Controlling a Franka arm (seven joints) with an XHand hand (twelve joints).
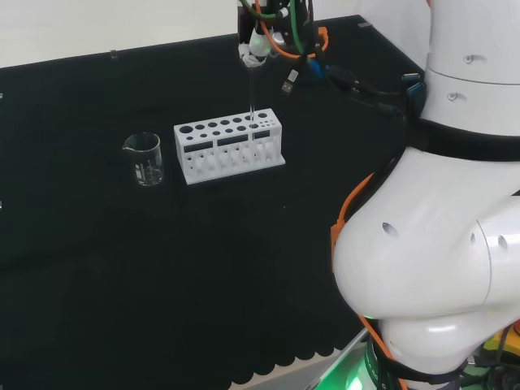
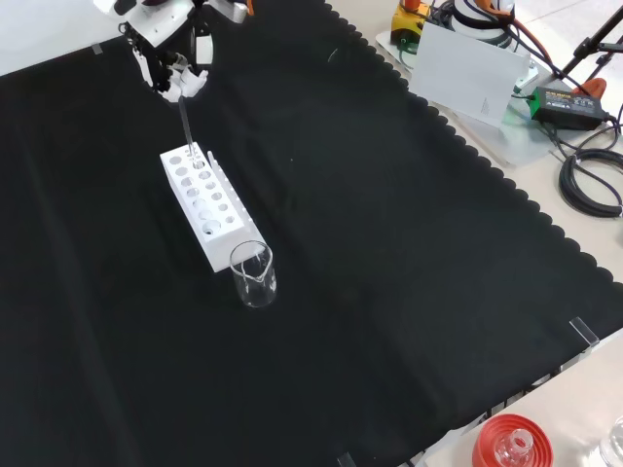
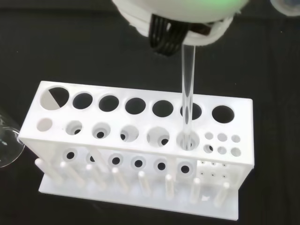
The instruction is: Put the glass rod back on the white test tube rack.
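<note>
A: Where is the rod [image 3: 188,89] against the fingers [image 2: 200,51]?

B: It hangs straight down from them. The hand [image 1: 258,42] is clenched round the rod's top end, as far as the head view lets me judge; the fingertips there are small and half hidden by cables. Its lower end sits in a front-row hole of the rack [image 3: 140,145], right under the fingers, in the wrist view.

A: Counts?

B: One rod, one rack, one beaker [image 1: 144,158], all on the black counter [image 1: 122,268]. The rack is directly below the fingers; the beaker stands just past the rack's far end from them, close to it in the front view.

A: Anything in the containers?

B: The rod is all I see in the rack; its other holes look bare. The beaker looks empty.
</note>
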